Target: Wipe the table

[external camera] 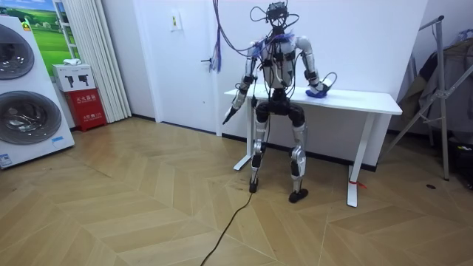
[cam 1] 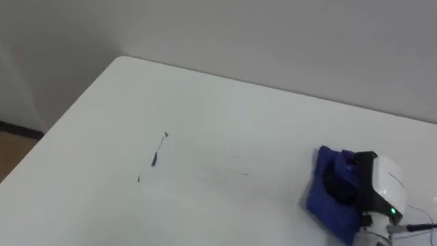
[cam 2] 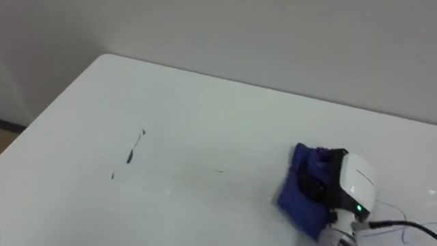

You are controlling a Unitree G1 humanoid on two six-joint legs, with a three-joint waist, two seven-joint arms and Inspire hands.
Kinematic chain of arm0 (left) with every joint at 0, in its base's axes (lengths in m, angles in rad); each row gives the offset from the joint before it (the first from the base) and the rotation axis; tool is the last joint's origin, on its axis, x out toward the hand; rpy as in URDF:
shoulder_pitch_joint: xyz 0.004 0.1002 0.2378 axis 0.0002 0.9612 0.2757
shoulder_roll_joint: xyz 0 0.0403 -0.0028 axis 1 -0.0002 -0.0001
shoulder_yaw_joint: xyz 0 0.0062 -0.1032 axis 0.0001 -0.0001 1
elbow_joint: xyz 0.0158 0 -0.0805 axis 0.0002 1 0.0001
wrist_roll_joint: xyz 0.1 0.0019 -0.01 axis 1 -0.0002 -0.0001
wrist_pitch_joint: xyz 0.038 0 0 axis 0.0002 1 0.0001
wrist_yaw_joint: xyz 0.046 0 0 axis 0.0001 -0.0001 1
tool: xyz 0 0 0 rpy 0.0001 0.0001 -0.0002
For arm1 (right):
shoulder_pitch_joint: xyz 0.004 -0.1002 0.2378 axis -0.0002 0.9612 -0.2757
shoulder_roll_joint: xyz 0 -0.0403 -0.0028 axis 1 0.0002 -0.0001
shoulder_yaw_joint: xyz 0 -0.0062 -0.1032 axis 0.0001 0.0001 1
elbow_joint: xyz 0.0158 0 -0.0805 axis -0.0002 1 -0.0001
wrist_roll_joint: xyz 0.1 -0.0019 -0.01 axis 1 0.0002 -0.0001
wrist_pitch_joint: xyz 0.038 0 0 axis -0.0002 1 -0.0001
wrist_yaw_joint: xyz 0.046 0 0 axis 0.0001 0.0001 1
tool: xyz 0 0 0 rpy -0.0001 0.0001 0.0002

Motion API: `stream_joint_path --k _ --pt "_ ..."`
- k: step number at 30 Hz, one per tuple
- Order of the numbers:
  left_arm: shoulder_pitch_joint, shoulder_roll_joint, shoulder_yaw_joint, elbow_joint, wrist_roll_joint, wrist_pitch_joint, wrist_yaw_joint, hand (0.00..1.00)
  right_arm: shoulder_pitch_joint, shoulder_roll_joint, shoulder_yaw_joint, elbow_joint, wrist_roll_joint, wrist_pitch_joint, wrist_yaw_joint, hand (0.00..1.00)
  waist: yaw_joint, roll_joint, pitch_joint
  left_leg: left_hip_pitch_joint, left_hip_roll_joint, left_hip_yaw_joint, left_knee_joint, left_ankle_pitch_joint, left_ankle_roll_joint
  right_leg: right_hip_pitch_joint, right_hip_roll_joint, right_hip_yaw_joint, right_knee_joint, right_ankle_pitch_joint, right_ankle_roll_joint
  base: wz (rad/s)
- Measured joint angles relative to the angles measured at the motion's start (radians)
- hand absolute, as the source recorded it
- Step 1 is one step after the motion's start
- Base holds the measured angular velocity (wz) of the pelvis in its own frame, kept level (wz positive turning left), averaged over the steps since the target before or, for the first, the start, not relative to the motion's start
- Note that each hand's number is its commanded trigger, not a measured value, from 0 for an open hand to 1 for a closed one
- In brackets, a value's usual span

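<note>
A white table [cam 1: 205, 96] carries a few thin dark marks [cam 1: 158, 154] left of its middle. A crumpled blue cloth [cam 1: 326, 205] lies at the table's near right. My right hand [cam 1: 384, 183] rests on it, with dark fingers curled into the cloth and a fold of it showing above them. The marks lie well to the left of the cloth, apart from it. In the room view I stand at the table's long side with the right hand [external camera: 315, 86] on the tabletop. My left hand [external camera: 228, 116] hangs beside my hip with straight fingers, holding nothing.
The table's far edge runs along a white wall [cam 1: 273, 34]; its far-left corner [cam 1: 121, 60] and left edge drop to the wooden floor [cam 1: 13, 147]. Washing machines [external camera: 26, 96] and a red box [external camera: 87, 108] stand at the room view's left, a metal rack [external camera: 443, 89] at its right.
</note>
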Motion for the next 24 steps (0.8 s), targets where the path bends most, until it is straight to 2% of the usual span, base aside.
stream_joint_path --k 1,2,3,4,5,6,7,9,10,11,12,13,14,15,16,17,18,19,20,21,22,23,24 --pt "-0.016 -0.028 -0.018 0.0 -0.032 -0.008 0.001 0.0 -0.031 0.006 0.02 -0.009 -0.01 0.025 0.033 1.0 0.006 0.005 0.0001 0.002 0.014 0.003 0.009 -0.003 -0.015 -0.003 0.017 -0.016 0.002 -0.011 -0.013 -0.31" --pt "-0.018 -0.042 -0.029 0.003 -0.034 -0.011 0.001 0.0 -0.048 0.01 0.029 -0.017 -0.022 0.044 0.056 1.0 0.009 0.009 0.0009 0.001 0.022 0.004 0.012 -0.002 -0.021 -0.007 0.023 -0.02 0.008 -0.016 -0.017 -0.33" --pt "-0.04 -0.063 -0.06 0.008 -0.037 -0.02 0.001 0.0 -0.088 0.017 0.051 -0.03 -0.046 0.084 0.108 1.0 0.016 0.012 0.0024 0.002 0.036 0.012 0.012 0.003 -0.031 -0.025 0.032 -0.015 0.031 -0.026 -0.032 -0.44" --pt "-0.055 -0.073 -0.092 0.037 -0.041 -0.032 0.0 0.0 -0.137 0.023 0.071 -0.039 -0.064 0.129 0.163 1.0 0.045 0.016 0.0039 0.002 0.044 0.022 0.01 0.008 -0.04 -0.056 0.04 0.009 0.061 -0.04 -0.046 -0.52" --pt "-0.065 -0.076 -0.102 0.053 -0.04 -0.037 0.0 0.0 -0.164 0.03 0.074 -0.045 -0.084 0.149 0.192 1.0 0.061 0.019 0.0054 0.0 0.052 0.028 0.013 0.009 -0.044 -0.071 0.046 0.017 0.073 -0.047 -0.053 -0.69" --pt "-0.071 -0.075 -0.108 0.069 -0.04 -0.04 0.0 0.0 -0.221 0.044 0.083 -0.059 -0.128 0.184 0.253 1.0 0.089 0.026 0.0065 -0.011 0.061 0.02 0.029 0.008 -0.049 -0.105 0.063 0.042 0.093 -0.058 -0.064 -0.53" --pt "-0.071 -0.072 -0.107 0.073 -0.041 -0.039 0.0 0.0 -0.248 0.055 0.093 -0.075 -0.147 0.199 0.278 1.0 0.1 0.029 0.009 -0.021 0.065 0.01 0.034 0.008 -0.053 -0.123 0.07 0.054 0.101 -0.062 -0.071 -0.53" --pt "-0.057 -0.059 -0.118 0.08 -0.04 -0.022 0.0 0.0 -0.343 0.061 0.169 -0.137 -0.223 0.216 0.342 1.0 0.135 0.057 0.0258 -0.052 0.064 -0.028 0.038 0.006 -0.055 -0.174 0.089 0.093 0.123 -0.067 -0.082 -0.37" --pt "-0.039 -0.058 -0.12 0.079 -0.04 -0.011 -0.001 0.0 -0.375 0.063 0.201 -0.159 -0.257 0.214 0.362 1.0 0.16 0.073 0.0356 -0.048 0.047 -0.046 0.02 0.007 -0.056 -0.186 0.092 0.109 0.121 -0.061 -0.085 -0.34" --pt "-0.028 -0.058 -0.12 0.079 -0.04 -0.008 -0.002 0.0 -0.384 0.066 0.208 -0.166 -0.266 0.213 0.37 1.0 0.173 0.08 0.0345 -0.046 0.039 -0.057 0.009 0.008 -0.055 -0.193 0.093 0.117 0.121 -0.056 -0.087 -0.22" --pt "-0.003 -0.056 -0.115 0.077 -0.043 0.005 -0.008 0.0 -0.391 0.071 0.222 -0.172 -0.282 0.208 0.373 1.0 0.186 0.092 0.0314 -0.044 0.026 -0.067 -0.016 0.017 -0.05 -0.195 0.089 0.117 0.11 -0.046 -0.083 0.0" --pt "0.03 -0.051 -0.109 0.061 -0.06 0.023 -0.014 0.0 -0.38 0.072 0.231 -0.171 -0.281 0.196 0.372 1.0 0.193 0.095 0.0291 -0.031 0.011 -0.067 -0.052 0.033 -0.044 -0.196 0.081 0.117 0.099 -0.041 -0.077 0.14" --pt "0.045 -0.046 -0.108 0.052 -0.072 0.029 -0.016 0.0 -0.367 0.072 0.231 -0.17 -0.277 0.19 0.369 1.0 0.189 0.093 0.0285 -0.028 0.004 -0.074 -0.068 0.041 -0.042 -0.192 0.075 0.111 0.093 -0.04 -0.074 0.35" --pt "0.072 -0.042 -0.094 0.034 -0.088 0.036 -0.022 0.0 -0.334 0.069 0.221 -0.157 -0.274 0.181 0.363 1.0 0.169 0.088 0.0267 -0.029 -0.01 -0.089 -0.088 0.052 -0.035 -0.185 0.064 0.099 0.087 -0.041 -0.066 0.51" --pt "0.097 -0.044 -0.075 0.015 -0.088 0.043 -0.028 0.0 -0.29 0.069 0.19 -0.148 -0.251 0.148 0.32 1.0 0.14 0.084 0.0265 -0.028 -0.021 -0.106 -0.096 0.056 -0.03 -0.168 0.053 0.082 0.074 -0.042 -0.056 0.57" --pt "0.105 -0.046 -0.061 0.009 -0.086 0.045 -0.032 0.0 -0.261 0.068 0.173 -0.145 -0.251 0.132 0.297 1.0 0.119 0.081 0.0267 -0.025 -0.027 -0.116 -0.097 0.058 -0.028 -0.159 0.049 0.076 0.065 -0.042 -0.051 0.63" --pt "0.113 -0.046 -0.029 0.003 -0.068 0.046 -0.04 0.0 -0.211 0.068 0.131 -0.144 -0.25 0.098 0.253 1.0 0.072 0.069 0.0267 -0.016 -0.041 -0.122 -0.102 0.062 -0.021 -0.13 0.038 0.065 0.05 -0.047 -0.038 0.75" --pt "0.114 -0.042 0.006 0.0 -0.035 0.045 -0.04 0.0 -0.146 0.067 0.078 -0.143 -0.247 0.07 0.197 1.0 0.028 0.055 0.0229 -0.002 -0.053 -0.123 -0.112 0.065 -0.016 -0.09 0.027 0.041 0.029 -0.05 -0.024 0.75" --pt "0.116 -0.041 0.027 -0.006 -0.014 0.044 -0.04 0.0 -0.109 0.067 0.046 -0.143 -0.241 0.055 0.168 1.0 0.011 0.04 0.0246 0.006 -0.057 -0.122 -0.115 0.066 -0.015 -0.067 0.025 0.033 0.015 -0.05 -0.018 0.68" --pt "0.114 -0.039 0.071 -0.035 0.026 0.042 -0.039 0.0 -0.033 0.064 -0.014 -0.143 -0.226 0.033 0.111 1.0 -0.019 0.023 0.0182 0.019 -0.067 -0.122 -0.118 0.066 -0.014 -0.033 0.023 0.036 -0.013 -0.048 -0.008 0.4" --pt "0.114 -0.035 0.085 -0.05 0.045 0.037 -0.037 0.0 0.003 0.06 -0.036 -0.143 -0.218 0.028 0.086 1.0 -0.027 0.01 0.0108 0.022 -0.072 -0.122 -0.119 0.066 -0.014 -0.025 0.021 0.038 -0.021 -0.047 -0.004 0.24" --pt "0.116 -0.02 0.096 -0.07 0.061 0.026 -0.035 0.0 0.064 0.053 -0.077 -0.142 -0.202 0.021 0.045 1.0 -0.032 -0.012 0.0069 0.029 -0.075 -0.121 -0.121 0.066 -0.013 -0.013 0.021 0.038 -0.037 -0.041 0.001 0.0" --pt "0.102 -0.006 0.096 -0.073 0.061 0.009 -0.035 0.0 0.099 0.044 -0.112 -0.124 -0.183 0.015 0.012 1.0 -0.039 -0.025 0.009 0.036 -0.075 -0.12 -0.129 0.064 -0.011 -0.009 0.023 0.039 -0.039 -0.036 0.001 -0.08"
